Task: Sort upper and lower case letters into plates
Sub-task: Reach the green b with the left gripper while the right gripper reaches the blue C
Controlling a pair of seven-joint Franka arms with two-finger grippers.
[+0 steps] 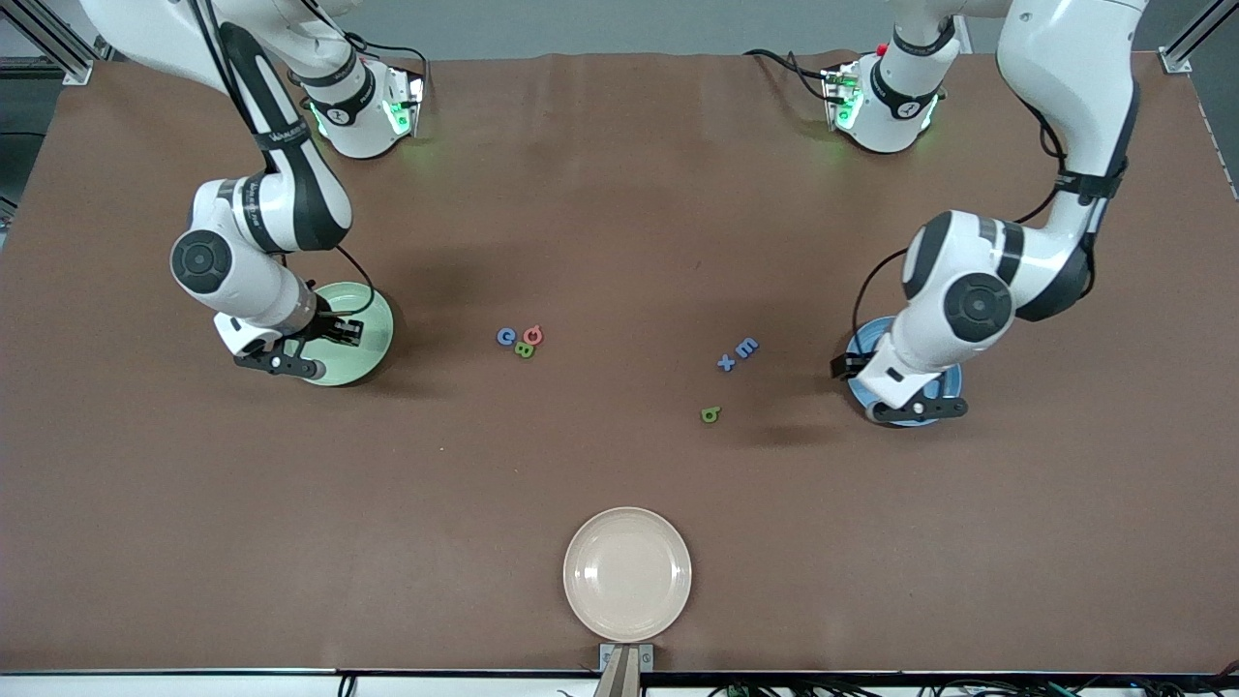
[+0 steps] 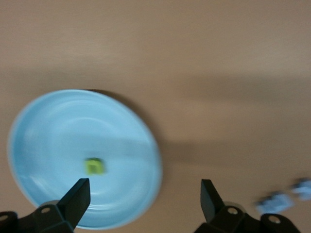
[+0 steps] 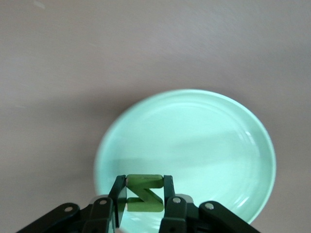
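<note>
My right gripper point(image 3: 144, 192) is shut on a green Z-shaped letter point(image 3: 144, 199) and holds it over the pale mint green plate point(image 3: 204, 141). In the front view that gripper point(image 1: 324, 339) hangs over the mint plate point(image 1: 373, 339). My left gripper point(image 2: 145, 199) is open and empty over the edge of the blue plate point(image 2: 53, 136), which holds one green letter point(image 2: 94, 166). In the front view it point(image 1: 895, 387) is over the blue plate point(image 1: 944, 387). A blue letter point(image 1: 504, 336), a red-pink letter point(image 1: 532, 334) and a green letter point(image 1: 525, 349) lie clustered mid-table.
A blue x point(image 1: 726, 363) and a blue m point(image 1: 746, 348) lie toward the left arm's end, with a green letter point(image 1: 710, 414) nearer the camera. A cream-beige plate point(image 1: 627, 573) sits at the table's near edge.
</note>
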